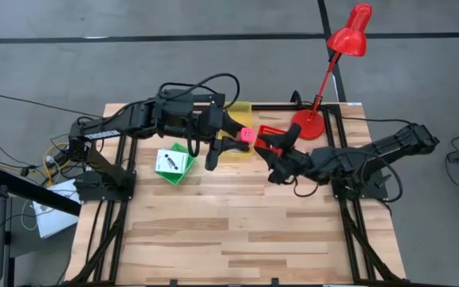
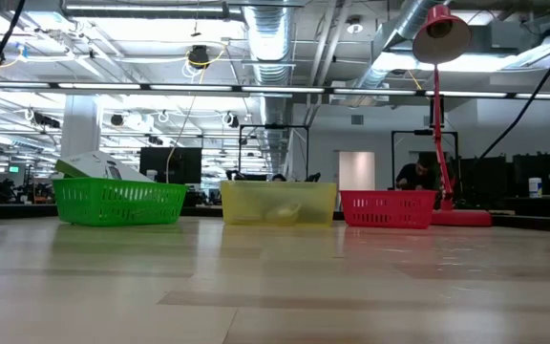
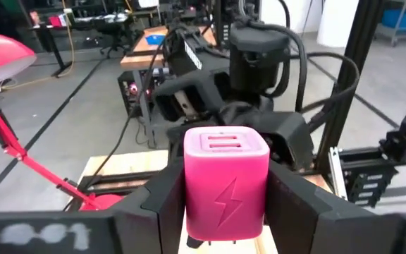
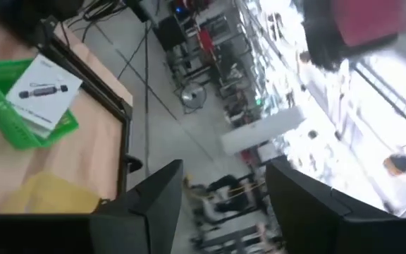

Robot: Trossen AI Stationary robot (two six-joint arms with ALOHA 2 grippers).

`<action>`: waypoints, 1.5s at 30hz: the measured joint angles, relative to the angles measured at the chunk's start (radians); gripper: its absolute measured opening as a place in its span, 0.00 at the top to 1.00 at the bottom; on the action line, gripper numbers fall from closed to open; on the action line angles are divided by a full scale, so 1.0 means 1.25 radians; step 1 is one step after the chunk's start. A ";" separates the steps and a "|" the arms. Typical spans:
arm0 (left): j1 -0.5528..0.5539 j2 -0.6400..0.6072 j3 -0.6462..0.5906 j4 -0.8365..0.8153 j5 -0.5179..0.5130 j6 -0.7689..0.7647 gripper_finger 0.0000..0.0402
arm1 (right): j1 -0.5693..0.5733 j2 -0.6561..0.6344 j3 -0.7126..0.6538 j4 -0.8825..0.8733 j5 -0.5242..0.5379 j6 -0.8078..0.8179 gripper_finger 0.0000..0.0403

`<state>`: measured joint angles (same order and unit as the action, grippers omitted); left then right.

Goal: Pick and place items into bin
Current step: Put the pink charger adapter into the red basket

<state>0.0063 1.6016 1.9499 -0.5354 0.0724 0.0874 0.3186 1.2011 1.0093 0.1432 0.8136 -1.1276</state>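
Presently: pink cube held aloft over far bins

Left pincer point(image 1: 244, 137) is closed on the pink cube point(image 3: 225, 180), a small charger-shaped block with a lightning mark on its face. The wrist view shows both fingers point(image 3: 162, 204) pressed against the cube's sides. From above, the cube point(image 1: 247, 134) sits at about 12 o'clock on the counter point(image 1: 237, 231), between the yellow bin point(image 1: 241, 112) and the red bin point(image 1: 270, 130), raised off the surface; which bin it is over cannot be told.

Right pincer point(image 1: 287, 137) reaches in from 3 o'clock, just beside the left one, near the red bin. Its fingers point(image 4: 150, 201) stand apart with nothing between them.

Green bin point(image 1: 174, 165) lies at about 10 o'clock, holding a white packet point(image 1: 168, 163) with dark print. In the low view the three bins stand in a row at the far edge: green point(image 2: 117, 202), yellow point(image 2: 278, 203), red point(image 2: 387, 208). Something pale lies in the yellow one; it cannot be identified.

Red lamp point(image 1: 335, 64) stands at 1 o'clock, its base by the red bin.
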 joint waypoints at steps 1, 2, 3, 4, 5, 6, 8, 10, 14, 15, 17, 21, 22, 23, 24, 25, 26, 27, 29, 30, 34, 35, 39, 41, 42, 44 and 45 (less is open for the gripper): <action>0.000 0.000 0.000 0.005 0.000 -0.004 0.64 | 0.004 0.000 0.000 0.013 0.000 -0.019 0.51; 0.000 0.000 0.000 0.009 -0.001 -0.005 0.64 | 0.007 0.000 0.000 0.030 0.000 -0.035 0.51; 0.000 0.000 0.000 0.012 -0.003 -0.009 0.64 | 0.010 0.000 0.000 0.049 0.000 -0.051 0.51; -0.001 0.000 0.000 0.012 -0.005 -0.011 0.64 | 0.013 0.000 0.000 0.065 0.001 -0.067 0.51; -0.001 0.000 0.000 0.012 -0.006 -0.014 0.64 | 0.015 0.000 0.000 0.078 0.001 -0.085 0.51; 0.000 0.000 0.000 0.011 -0.006 -0.015 0.64 | 0.017 0.000 0.000 0.088 0.001 -0.102 0.51; 0.000 0.000 0.000 0.011 -0.006 -0.016 0.64 | 0.019 0.000 0.000 0.114 0.000 -0.138 0.51; 0.000 0.000 0.000 0.011 -0.007 -0.016 0.64 | 0.019 0.000 0.000 0.140 -0.001 -0.173 0.50; 0.000 0.000 0.000 0.009 -0.007 -0.022 0.64 | 0.019 0.000 0.000 0.175 -0.004 -0.224 0.50; 0.000 0.000 0.000 0.009 -0.007 -0.022 0.64 | 0.019 0.000 0.000 0.181 -0.004 -0.242 0.50; 0.000 0.000 0.000 0.009 -0.007 -0.023 0.64 | 0.019 0.000 0.000 0.200 -0.011 -0.280 0.50; 0.000 0.000 0.000 0.009 -0.007 -0.031 0.64 | 0.019 0.000 0.000 0.237 -0.059 -0.342 0.49; 0.000 0.001 0.000 0.009 -0.007 -0.032 0.64 | 0.019 0.000 0.000 0.252 -0.069 -0.362 0.49; 0.000 0.001 0.000 0.009 -0.007 -0.033 0.64 | 0.019 0.000 0.000 0.265 -0.082 -0.377 0.49; 0.000 0.001 0.000 0.009 -0.007 -0.033 0.64 | 0.019 -0.001 0.000 0.275 -0.098 -0.388 0.48; 0.000 0.001 0.000 0.009 -0.007 -0.033 0.64 | 0.019 -0.001 0.000 0.283 -0.111 -0.397 0.48; 0.000 0.001 0.000 0.009 -0.007 -0.034 0.64 | 0.019 0.000 0.000 0.294 -0.122 -0.405 0.48; 0.000 0.001 0.000 0.009 -0.007 -0.034 0.64 | 0.019 0.000 0.000 0.302 -0.130 -0.411 0.48; 0.000 0.001 0.000 0.009 -0.007 -0.036 0.64 | 0.016 -0.001 0.000 0.315 -0.151 -0.417 0.47; 0.000 0.001 0.000 0.009 -0.007 -0.037 0.64 | 0.014 -0.001 0.000 0.314 -0.162 -0.418 0.47; 0.000 0.001 0.000 0.009 -0.007 -0.039 0.64 | 0.000 0.001 0.000 0.313 -0.192 -0.421 0.47; 0.000 0.001 0.000 0.009 -0.007 -0.040 0.64 | -0.004 0.008 0.002 0.317 -0.192 -0.421 0.47; 0.000 0.001 0.000 0.008 -0.008 -0.041 0.64 | -0.017 0.042 0.019 0.330 -0.187 -0.421 0.46; 0.000 -0.001 0.000 0.009 -0.008 -0.041 0.64 | -0.017 0.057 0.030 0.347 -0.178 -0.421 0.45; 0.000 -0.002 0.001 0.010 -0.008 -0.042 0.64 | -0.017 0.065 0.037 0.351 -0.172 -0.421 0.45; 0.000 -0.003 0.002 0.010 -0.008 -0.042 0.64 | -0.018 0.083 0.055 0.357 -0.141 -0.421 0.43; 0.000 -0.003 0.002 0.008 -0.010 -0.042 0.64 | -0.019 0.090 0.064 0.356 -0.124 -0.421 0.43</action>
<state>0.0065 1.5974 1.9518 -0.5251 0.0598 0.0349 0.2943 1.3132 1.0888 0.5880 0.6582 -1.6539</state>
